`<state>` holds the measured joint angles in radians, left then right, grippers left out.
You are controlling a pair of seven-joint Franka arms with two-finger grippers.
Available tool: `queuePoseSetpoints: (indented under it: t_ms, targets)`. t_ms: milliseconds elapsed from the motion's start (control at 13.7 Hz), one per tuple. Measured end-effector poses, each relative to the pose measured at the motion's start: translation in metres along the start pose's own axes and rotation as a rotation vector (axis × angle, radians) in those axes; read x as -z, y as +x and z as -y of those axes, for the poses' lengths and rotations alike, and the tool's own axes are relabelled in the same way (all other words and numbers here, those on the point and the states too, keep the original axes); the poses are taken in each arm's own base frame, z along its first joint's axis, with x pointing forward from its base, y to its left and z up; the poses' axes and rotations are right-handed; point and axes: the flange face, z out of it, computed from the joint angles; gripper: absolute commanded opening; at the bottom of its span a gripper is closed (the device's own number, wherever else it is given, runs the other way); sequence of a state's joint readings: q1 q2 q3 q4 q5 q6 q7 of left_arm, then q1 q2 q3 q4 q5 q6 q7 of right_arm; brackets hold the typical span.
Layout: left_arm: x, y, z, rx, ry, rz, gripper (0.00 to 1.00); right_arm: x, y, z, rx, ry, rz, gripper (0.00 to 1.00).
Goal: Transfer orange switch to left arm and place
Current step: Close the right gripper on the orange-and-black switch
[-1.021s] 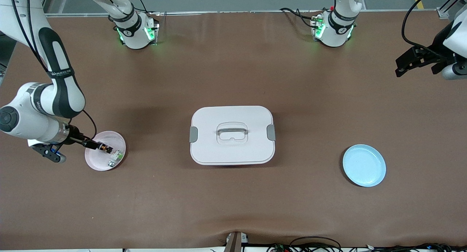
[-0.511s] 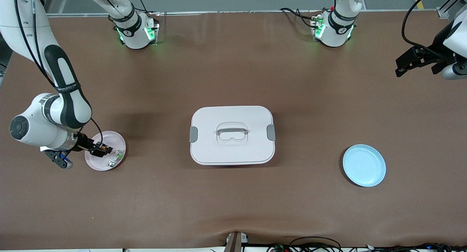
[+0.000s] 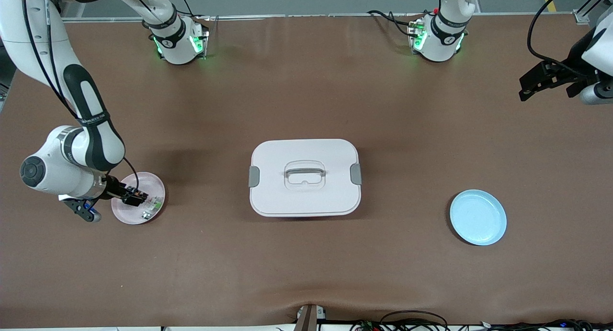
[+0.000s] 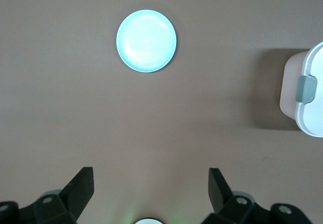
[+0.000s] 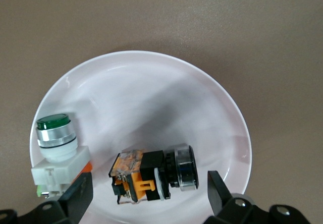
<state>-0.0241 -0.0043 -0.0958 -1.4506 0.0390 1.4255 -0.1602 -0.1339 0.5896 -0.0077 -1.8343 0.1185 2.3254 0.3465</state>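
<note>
The orange switch (image 5: 151,176), black with an orange block and a silver ring, lies on its side in the pink plate (image 5: 151,77); it also shows in the front view (image 3: 140,195). My right gripper (image 5: 149,186) is open low over the plate, one finger on each side of the switch, not gripping it; it reaches in from the right arm's end of the table (image 3: 134,196). The white box (image 3: 304,176) sits mid-table, lid shut. My left gripper (image 3: 531,84) waits open and empty, high over the left arm's end of the table (image 4: 151,176).
A white-and-green component (image 5: 56,151) lies in the pink plate (image 3: 155,182) beside the switch. A light blue plate (image 3: 478,217) sits toward the left arm's end, nearer the front camera than the box; it shows in the left wrist view (image 4: 146,41), as does the box's edge (image 4: 308,95).
The right arm's wrist has swung in toward the pink plate and its gripper has settled lower around the switch. The left arm has not moved.
</note>
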Motion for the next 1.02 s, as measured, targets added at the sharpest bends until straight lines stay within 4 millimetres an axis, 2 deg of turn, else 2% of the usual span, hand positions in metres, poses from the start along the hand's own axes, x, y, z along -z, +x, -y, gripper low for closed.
queuePoseSetpoints:
  t_ms: [511,1021]
  targets:
    - [0.0,0.0,0.0,0.0,0.0,0.0,1.0,-0.015,-0.008,0.002,0.039,-0.042,0.017,1.0]
    - [0.0,0.0,0.0,0.0,0.0,0.0,1.0,-0.021,-0.009,0.0,0.084,-0.081,0.009,1.0]
